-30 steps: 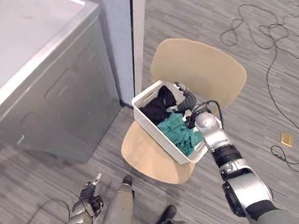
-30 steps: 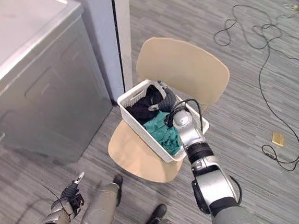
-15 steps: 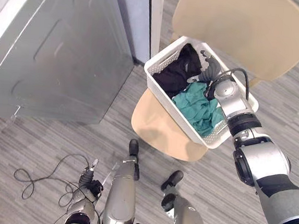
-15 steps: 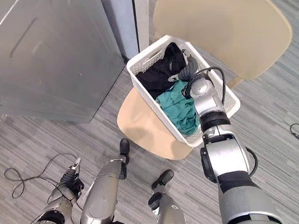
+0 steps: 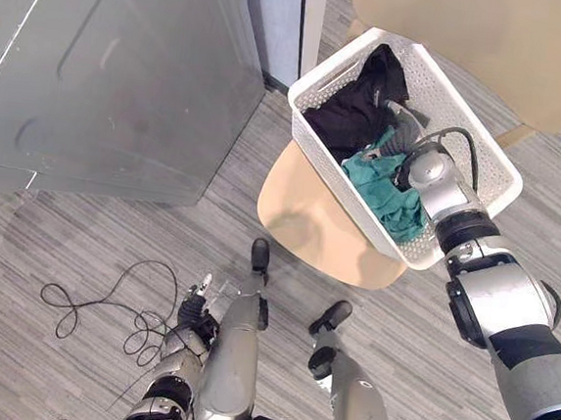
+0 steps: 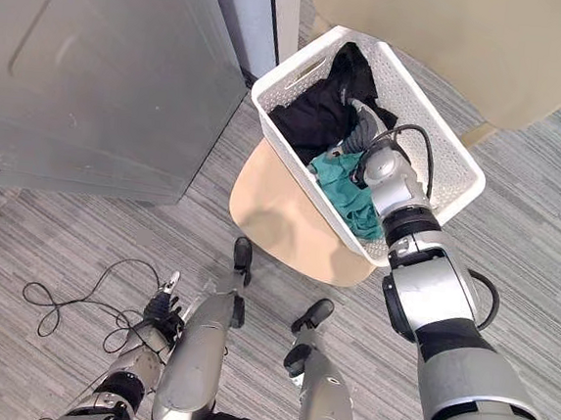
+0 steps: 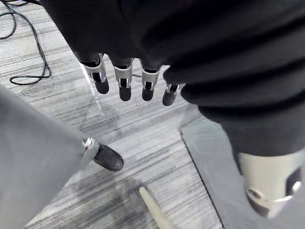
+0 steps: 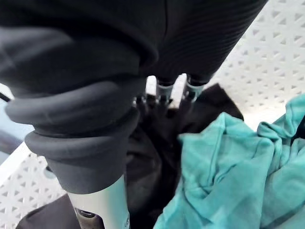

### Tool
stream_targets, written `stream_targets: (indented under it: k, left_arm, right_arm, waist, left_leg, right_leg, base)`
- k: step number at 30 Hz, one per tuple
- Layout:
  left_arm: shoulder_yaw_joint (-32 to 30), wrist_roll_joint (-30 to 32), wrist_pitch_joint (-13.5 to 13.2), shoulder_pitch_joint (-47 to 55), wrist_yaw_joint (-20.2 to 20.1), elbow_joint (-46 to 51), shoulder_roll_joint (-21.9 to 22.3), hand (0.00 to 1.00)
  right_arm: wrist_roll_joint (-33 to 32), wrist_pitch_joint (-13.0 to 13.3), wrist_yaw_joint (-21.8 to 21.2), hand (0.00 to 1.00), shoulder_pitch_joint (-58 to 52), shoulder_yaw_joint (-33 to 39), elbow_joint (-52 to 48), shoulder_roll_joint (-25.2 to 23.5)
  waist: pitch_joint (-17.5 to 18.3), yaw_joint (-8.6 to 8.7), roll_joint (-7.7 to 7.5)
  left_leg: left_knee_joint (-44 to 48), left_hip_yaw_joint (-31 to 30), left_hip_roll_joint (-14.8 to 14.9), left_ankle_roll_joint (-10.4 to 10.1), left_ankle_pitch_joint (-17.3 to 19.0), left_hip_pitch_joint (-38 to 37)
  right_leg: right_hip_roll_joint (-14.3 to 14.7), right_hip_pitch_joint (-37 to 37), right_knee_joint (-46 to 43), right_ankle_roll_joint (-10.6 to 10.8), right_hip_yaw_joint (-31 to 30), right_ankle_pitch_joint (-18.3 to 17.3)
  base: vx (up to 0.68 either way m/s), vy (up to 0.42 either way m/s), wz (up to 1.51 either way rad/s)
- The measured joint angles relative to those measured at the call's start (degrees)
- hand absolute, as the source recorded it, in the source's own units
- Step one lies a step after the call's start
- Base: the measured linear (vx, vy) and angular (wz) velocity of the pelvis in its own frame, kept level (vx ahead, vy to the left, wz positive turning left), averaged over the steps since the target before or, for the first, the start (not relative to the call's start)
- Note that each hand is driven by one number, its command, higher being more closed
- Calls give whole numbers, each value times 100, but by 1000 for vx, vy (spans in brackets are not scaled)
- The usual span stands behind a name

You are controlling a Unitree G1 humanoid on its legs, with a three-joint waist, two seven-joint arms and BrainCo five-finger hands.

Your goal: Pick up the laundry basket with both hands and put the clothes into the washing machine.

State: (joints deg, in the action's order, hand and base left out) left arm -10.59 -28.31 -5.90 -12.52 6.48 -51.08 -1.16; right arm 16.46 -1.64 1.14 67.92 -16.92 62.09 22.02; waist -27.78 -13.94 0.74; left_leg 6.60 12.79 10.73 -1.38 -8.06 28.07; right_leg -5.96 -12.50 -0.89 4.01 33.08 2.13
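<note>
Right hand sits among clothes in the laundry basket; its grip cannot be told. Left hand hangs straight-fingered. The washing machine flanks the chair.

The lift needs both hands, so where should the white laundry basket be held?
Probably by its two short ends, coming in from either side: the laundry basket is oblong, and a handle slot shows in the end facing the washing machine.

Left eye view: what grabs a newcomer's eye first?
The white laundry basket on the tan chair, with the right hand down among its black and teal clothes. The grey washing machine stands to the left; the left hand hangs open near the floor.
</note>
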Motion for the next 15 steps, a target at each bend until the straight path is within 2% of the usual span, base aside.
stream_targets:
  k: [2,5,11,12,15]
  left_arm:
    - [131,-84,-34,-27,3,140,4,0]
    - [170,-260,-110,-128,9,356,153,0]
    - [208,-712,-209,-126,33,900,297,0]
    - [265,-773,-225,-125,58,1086,349,0]
    - [472,-1179,-263,-124,112,1507,474,0]
  right_arm:
    - [20,1,10,0,115,0,167,26]
    - [230,-32,164,0,412,10,571,248]
    - [891,-225,411,0,768,-178,880,514]
    - [893,-253,424,0,884,-297,948,609]
    - [874,-343,537,0,1151,-638,963,855]
  waist:
    - [-16,-56,30]
    - [-140,-135,248]
    - [-189,-355,344]
    - [-198,-414,381]
    - [-238,-447,523]
  left_leg:
    - [-25,-24,-4,-11,-45,110]
    - [-140,-169,-62,26,-157,201]
    - [-298,-268,-104,31,-283,380]
    - [-395,-282,-117,18,-354,410]
    - [-862,-417,-165,-36,-668,440]
  right_leg:
    - [4,-114,-6,0,24,0]
    - [6,-158,-8,-1,170,0]
    - [10,-340,4,-1,326,0]
    - [11,-405,8,-1,334,0]
    - [35,-569,10,-2,477,0]
  base:
    - [3,39,7]
    - [5,38,20]
    - [11,33,10]
    - [9,38,7]
    - [-5,36,16]
